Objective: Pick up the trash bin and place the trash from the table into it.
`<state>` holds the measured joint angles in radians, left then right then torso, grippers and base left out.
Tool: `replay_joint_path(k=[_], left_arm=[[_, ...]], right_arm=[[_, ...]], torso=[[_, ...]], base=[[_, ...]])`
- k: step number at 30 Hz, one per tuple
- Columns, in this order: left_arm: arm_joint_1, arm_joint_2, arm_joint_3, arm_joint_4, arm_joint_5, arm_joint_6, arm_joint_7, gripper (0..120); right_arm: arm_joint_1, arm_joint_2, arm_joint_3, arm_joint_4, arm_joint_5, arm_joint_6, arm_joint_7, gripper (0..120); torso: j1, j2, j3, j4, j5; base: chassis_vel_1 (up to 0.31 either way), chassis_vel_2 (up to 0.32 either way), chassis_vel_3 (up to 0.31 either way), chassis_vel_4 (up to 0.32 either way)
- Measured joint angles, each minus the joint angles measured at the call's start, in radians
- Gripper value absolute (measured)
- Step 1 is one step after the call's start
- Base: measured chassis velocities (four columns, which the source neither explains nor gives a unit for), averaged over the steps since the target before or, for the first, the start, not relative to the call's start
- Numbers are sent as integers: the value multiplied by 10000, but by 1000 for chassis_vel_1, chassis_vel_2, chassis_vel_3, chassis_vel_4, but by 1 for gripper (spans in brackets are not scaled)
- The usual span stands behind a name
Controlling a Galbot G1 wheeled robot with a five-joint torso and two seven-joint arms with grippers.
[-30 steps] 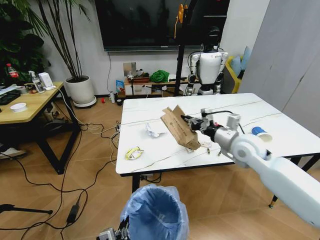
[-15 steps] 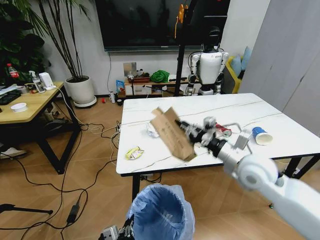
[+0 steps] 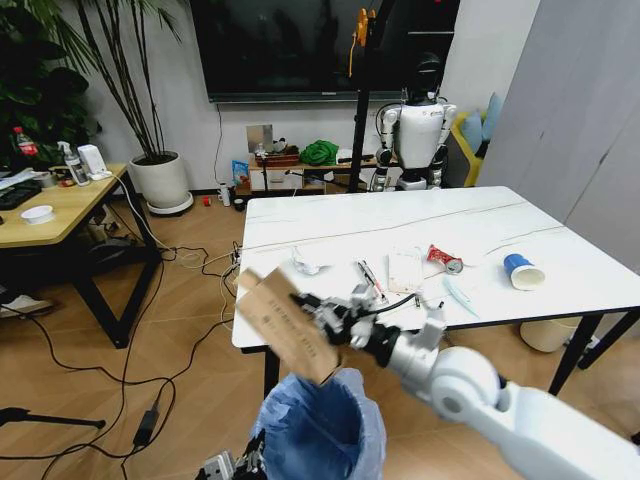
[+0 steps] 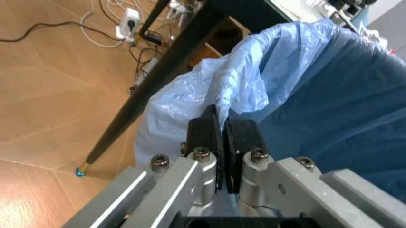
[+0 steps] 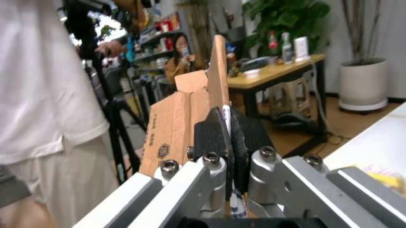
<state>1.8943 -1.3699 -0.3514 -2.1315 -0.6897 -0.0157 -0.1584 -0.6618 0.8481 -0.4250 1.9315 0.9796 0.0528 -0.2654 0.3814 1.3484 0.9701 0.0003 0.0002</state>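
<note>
1. Wooden flooring (image 3: 120, 370) runs under everything, and nearest the robot the trash bin (image 3: 318, 425) hangs low in front of it, its crinkly blue bag open upward. The left gripper (image 4: 222, 137) has its fingers clamped tight on a fold of the bag at the bin's rim.
2. Just above the bin's mouth, the right gripper (image 3: 335, 322) pinches the torn brown cardboard (image 3: 288, 325) between closed fingers. A second ago this piece was over the tabletop; it has since swung off the near edge and now tilts over the bin, so a release here would likely drop it inside.
3. Printing shows on the cardboard (image 5: 184, 128) in the right wrist view: a small hexagon mark with lettering beside it, too small to read.
4. Beyond, the table (image 3: 560, 235) carries the rest of the trash: crumpled white paper (image 3: 305, 265), a clear plastic pack (image 3: 405, 270), a crushed red can (image 3: 442, 259) and a blue-and-white paper cup (image 3: 522, 272). All of it is yet to be cleared.
5. Farther back stand a potted plant (image 3: 160, 175) and a white humanoid robot (image 3: 418, 135) below a dark screen (image 3: 300, 45).
</note>
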Motion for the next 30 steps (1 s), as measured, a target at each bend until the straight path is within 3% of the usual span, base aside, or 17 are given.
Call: replay_joint_path(k=[6,11,21,23,26,30], left_arm=[[33,-208,-124,-127,-34,-14,28,0],[29,-264,-169,-151,-114,-13,31,0],[239,-277,-291,-496,-398,33,-21,0],[255,-267,-305,-522,-409,35,-21,0],[321,-218,-385,-649,-437,41,-22,0],[382,-192,-427,-737,-442,42,-22,0]], right_arm=[[-25,508,-507,-716,-414,136,-411,0],[102,449,-553,-794,-447,172,-694,1],[-187,11,11,-775,-521,177,-1410,39],[-208,-6,36,-764,-525,177,-1423,41],[-282,-76,184,-720,-552,177,-1462,57],[-346,-104,331,-677,-554,178,-1442,67]], torso=[[0,0,0,-2,-2],[0,0,0,-1,-3],[0,0,0,-3,-1],[0,0,0,-3,0],[0,0,0,-3,-2],[0,0,0,-3,-1]], base=[[0,0,0,0],[0,0,0,0],[0,0,0,0],[0,0,0,0],[0,0,0,0],[0,0,0,0]])
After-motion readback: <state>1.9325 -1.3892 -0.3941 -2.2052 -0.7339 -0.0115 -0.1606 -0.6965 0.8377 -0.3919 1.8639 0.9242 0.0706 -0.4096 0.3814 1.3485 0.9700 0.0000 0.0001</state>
